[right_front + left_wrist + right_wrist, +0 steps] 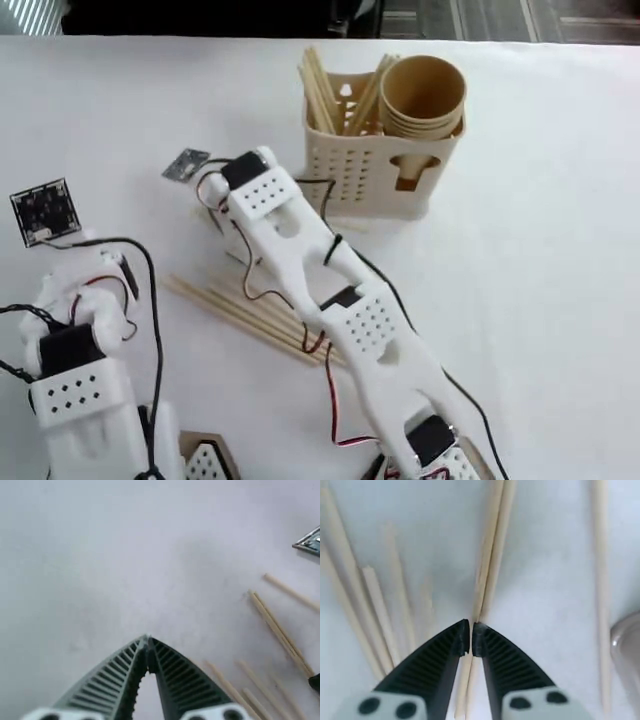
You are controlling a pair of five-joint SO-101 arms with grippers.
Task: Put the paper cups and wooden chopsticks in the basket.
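A cream slotted basket point(370, 175) stands at the back of the table, holding stacked paper cups point(422, 95) and several wooden chopsticks point(322, 90). More chopsticks point(240, 310) lie loose on the white table in front of it. My right arm point(300, 250) stretches across them. My right gripper point(470, 628) is shut, its tips right over a pair of chopsticks point(492, 555) lying side by side; nothing is pinched between them. My left gripper point(148, 640) is shut and empty over bare table, with loose chopsticks point(277, 627) off to one side.
Two small circuit boards are mounted on my arms, one point(45, 210) on my left arm point(75, 340) and one point(186, 163) on my right, also seen as a board corner point(310, 542). A grey rounded thing point(626, 650) sits beside the chopsticks. The right half of the table is bare.
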